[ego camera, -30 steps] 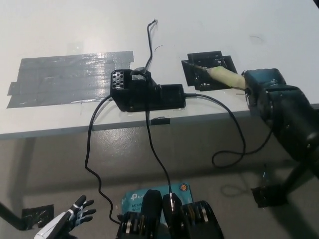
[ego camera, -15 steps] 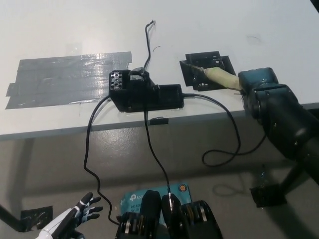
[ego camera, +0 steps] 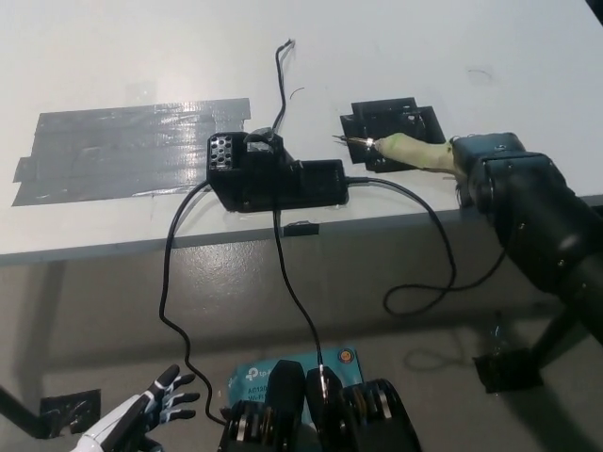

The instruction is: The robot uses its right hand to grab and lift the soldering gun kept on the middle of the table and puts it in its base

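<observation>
The soldering gun (ego camera: 407, 151) has a pale cream handle and a thin metal tip that points left. My black right hand (ego camera: 490, 169) is shut on its handle and holds it over the black tape patch (ego camera: 388, 118) on the white table (ego camera: 377, 47). The black base (ego camera: 273, 174) with its perforated holder stands left of the tip, near the table's front edge. A black cable (ego camera: 429, 221) runs from the base and hangs over the edge. My white left hand (ego camera: 141, 419) rests low at the bottom left with fingers apart, holding nothing.
A wide patch of grey tape (ego camera: 132, 146) covers the table left of the base. Two black cables (ego camera: 170, 282) drop from the base to the floor. A teal device (ego camera: 254, 377) lies on the floor below.
My right hand has moved the soldering gun a little left and turned it nearer to level, so its tip now points at the base. The left hand has shifted slightly.
</observation>
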